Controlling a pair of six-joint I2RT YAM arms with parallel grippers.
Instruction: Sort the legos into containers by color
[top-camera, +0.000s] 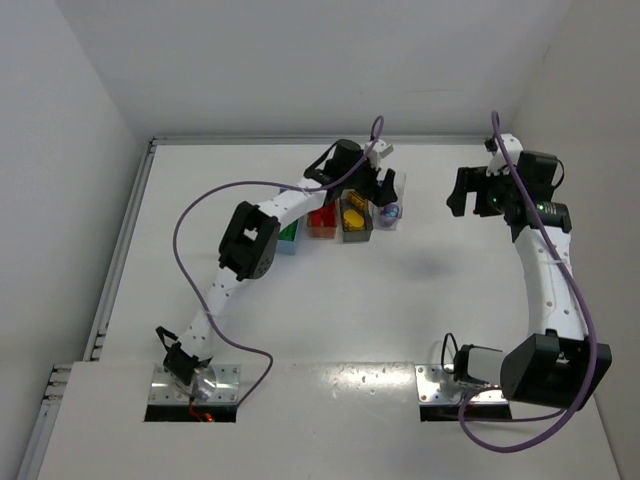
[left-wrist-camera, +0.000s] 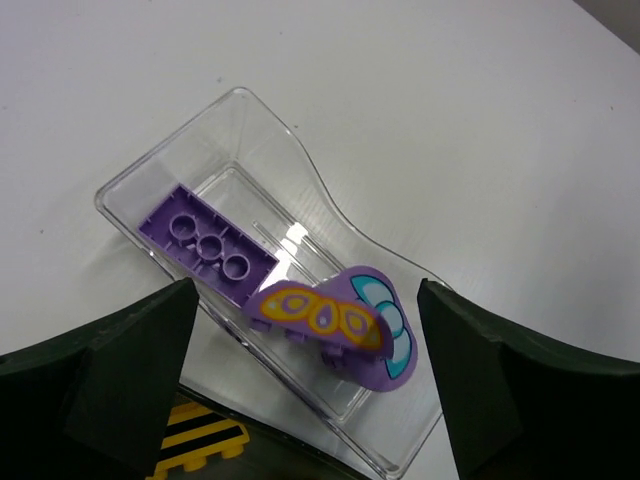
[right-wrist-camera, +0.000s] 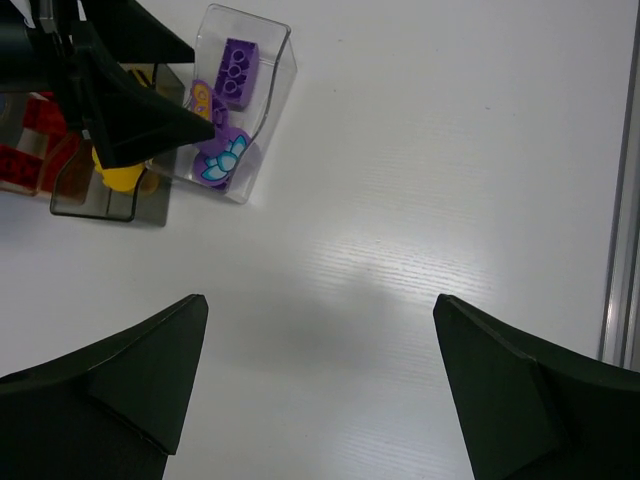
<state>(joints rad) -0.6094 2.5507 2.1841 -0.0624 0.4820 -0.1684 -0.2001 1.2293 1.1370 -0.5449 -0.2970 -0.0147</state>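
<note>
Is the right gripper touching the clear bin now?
Apart. In the top view, bare table separates the right gripper from the clear bin; the right wrist view agrees.

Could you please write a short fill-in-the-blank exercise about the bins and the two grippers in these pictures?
1. The clear bin holds only ____ legos.
2. The grey bin holds ____ bricks.
3. The left gripper hangs over the clear bin with its jaws ____.
4. The right gripper holds ____.
Missing words: purple; yellow; open; nothing.
</note>
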